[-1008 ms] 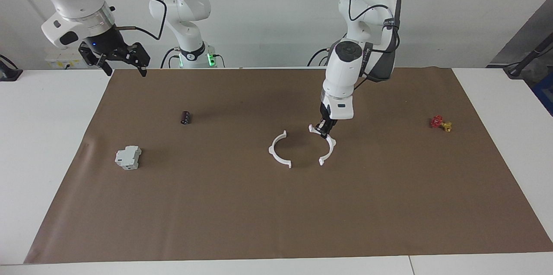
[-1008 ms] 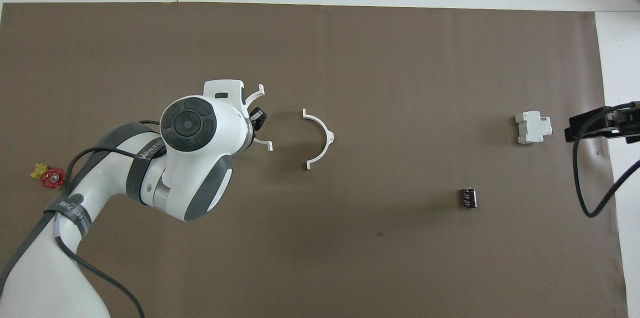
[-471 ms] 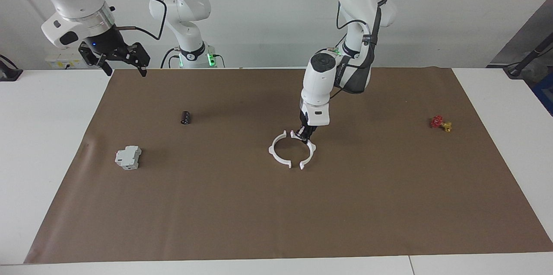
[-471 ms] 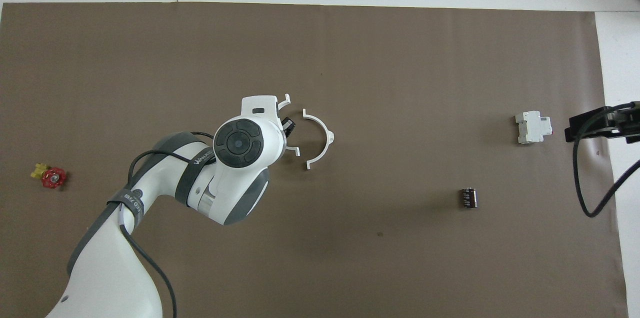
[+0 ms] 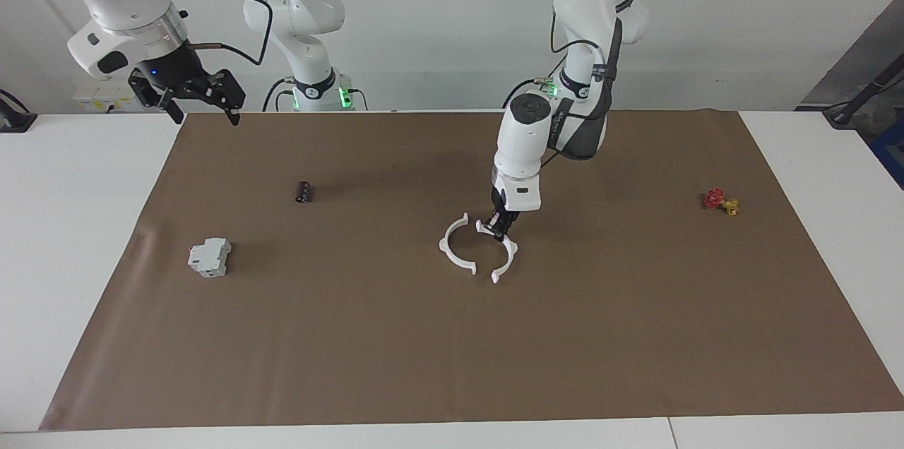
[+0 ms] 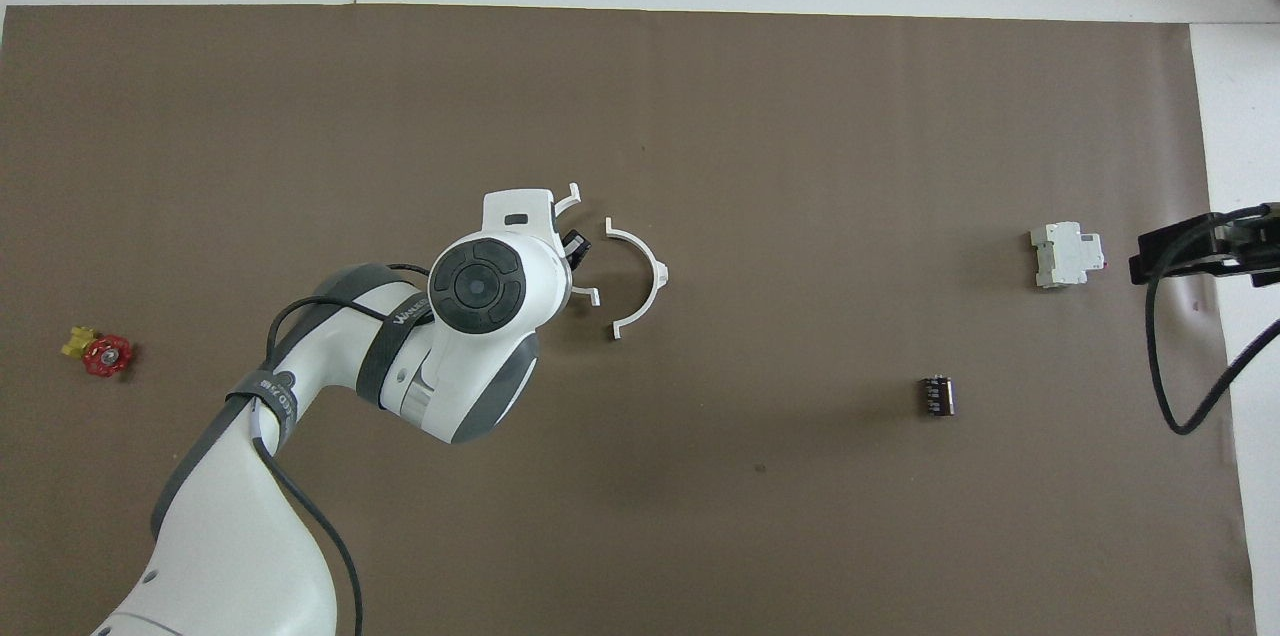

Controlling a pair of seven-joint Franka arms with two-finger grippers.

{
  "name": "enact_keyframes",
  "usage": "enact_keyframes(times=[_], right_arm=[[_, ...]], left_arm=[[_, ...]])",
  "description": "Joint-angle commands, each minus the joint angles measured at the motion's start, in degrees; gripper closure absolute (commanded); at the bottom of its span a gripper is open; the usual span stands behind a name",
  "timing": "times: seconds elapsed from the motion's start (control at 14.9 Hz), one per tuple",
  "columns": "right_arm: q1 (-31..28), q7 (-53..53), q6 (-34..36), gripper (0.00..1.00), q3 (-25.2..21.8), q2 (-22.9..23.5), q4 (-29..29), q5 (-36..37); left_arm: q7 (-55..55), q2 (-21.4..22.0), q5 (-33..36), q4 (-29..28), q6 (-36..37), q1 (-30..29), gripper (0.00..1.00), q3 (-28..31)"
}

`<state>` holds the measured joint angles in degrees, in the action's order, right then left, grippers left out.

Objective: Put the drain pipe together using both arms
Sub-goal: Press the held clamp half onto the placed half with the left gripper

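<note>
Left pincer (image 5: pixel 500 226) pinches one half-ring (image 5: pixel 503 255) beside its mate (image 5: pixel 455 246); misaligned tabs could shove the mate away; right pincer (image 5: pixel 200 97) waits, spread.

The left arm reaches down steeply, its end effector (image 5: pixel 500 226) clamped tight and pointing downward. The right arm waits raised, its end effector (image 5: pixel 201 97) spread wide.
</note>
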<state>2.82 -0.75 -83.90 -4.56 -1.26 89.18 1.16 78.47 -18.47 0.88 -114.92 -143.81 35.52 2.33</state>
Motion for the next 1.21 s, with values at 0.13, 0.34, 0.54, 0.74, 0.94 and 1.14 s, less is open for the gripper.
enact_keyframes(times=[0.13,0.34,0.54,0.74,0.94,1.14], right_arm=[[-0.45,-0.04,0.14,0.00,0.16,-0.32,0.29,-0.99],[-0.45,-0.04,0.14,0.00,0.16,-0.32,0.29,-0.99],[-0.45,-0.04,0.14,0.00,0.16,-0.32,0.29,-0.99],[-0.45,-0.04,0.14,0.00,0.16,-0.32,0.29,-0.99],[-0.45,-0.04,0.14,0.00,0.16,-0.32,0.29,-0.99],[-0.45,-0.04,0.14,0.00,0.16,-0.32,0.29,-0.99]], left_arm=[[0.89,-0.08,1.58,-1.44,0.45,0.77,1.00,0.14],[0.89,0.53,3.68,-1.18,5.45,1.74,1.00,0.14],[0.89,0.54,4.56,-0.57,6.70,2.00,1.00,0.14],[0.89,0.54,4.65,-0.04,6.78,2.18,1.00,0.14],[0.98,0.45,4.65,0.49,7.05,2.44,1.00,0.22],[1.68,0.36,4.83,0.84,7.05,2.53,1.00,0.14]])
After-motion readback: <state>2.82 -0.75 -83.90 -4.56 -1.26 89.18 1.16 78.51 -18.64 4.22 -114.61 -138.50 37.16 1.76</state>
